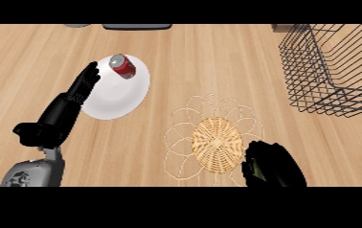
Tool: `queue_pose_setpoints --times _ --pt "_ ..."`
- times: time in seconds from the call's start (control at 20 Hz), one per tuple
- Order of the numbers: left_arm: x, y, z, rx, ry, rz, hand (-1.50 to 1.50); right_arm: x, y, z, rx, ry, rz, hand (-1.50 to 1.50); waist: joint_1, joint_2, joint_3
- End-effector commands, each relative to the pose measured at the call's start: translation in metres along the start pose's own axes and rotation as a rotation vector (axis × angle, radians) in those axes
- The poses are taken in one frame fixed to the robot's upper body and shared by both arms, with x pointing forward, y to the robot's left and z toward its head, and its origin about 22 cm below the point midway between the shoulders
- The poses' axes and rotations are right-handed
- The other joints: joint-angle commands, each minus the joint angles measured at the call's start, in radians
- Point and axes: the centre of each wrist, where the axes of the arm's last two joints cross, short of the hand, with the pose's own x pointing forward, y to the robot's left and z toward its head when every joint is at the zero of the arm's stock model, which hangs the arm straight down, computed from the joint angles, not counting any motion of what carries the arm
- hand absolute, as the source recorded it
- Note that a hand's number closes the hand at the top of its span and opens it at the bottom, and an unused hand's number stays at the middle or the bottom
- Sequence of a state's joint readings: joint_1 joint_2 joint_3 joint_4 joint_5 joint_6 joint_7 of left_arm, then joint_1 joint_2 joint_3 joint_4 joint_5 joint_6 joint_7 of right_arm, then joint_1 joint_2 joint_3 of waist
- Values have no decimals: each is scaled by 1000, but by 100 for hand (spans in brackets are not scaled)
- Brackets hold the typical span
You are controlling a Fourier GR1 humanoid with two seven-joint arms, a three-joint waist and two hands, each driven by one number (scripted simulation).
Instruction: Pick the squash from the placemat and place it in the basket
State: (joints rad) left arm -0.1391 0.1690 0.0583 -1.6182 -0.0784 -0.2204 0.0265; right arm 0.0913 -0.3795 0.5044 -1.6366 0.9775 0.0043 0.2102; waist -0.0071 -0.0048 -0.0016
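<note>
1. Over the placemat's near-right edge, I see my right robot hand curled, apparently round the squash, which is hidden.
2. Up and to the right, well apart, stands the basket.
3. Beside the plate with its can, my left robot hand rests open.

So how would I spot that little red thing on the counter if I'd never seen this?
Start at the white plate on the left of the wooden counter, beside the robot's open left hand. On the plate's far edge lies a red can with a silver top, the only red thing here.
</note>
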Motion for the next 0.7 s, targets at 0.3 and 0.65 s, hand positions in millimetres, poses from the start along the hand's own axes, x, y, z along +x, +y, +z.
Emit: queue_pose_setpoints --times 0.3,0.65 --pt "-2 1 -4 9 2 -7 0 5 -48 47 -180 -206 -404 150 -17 1 2" --pt "1 2 0 -1 -2 1 0 16 -102 95 -443 -290 -627 150 -14 0 2"
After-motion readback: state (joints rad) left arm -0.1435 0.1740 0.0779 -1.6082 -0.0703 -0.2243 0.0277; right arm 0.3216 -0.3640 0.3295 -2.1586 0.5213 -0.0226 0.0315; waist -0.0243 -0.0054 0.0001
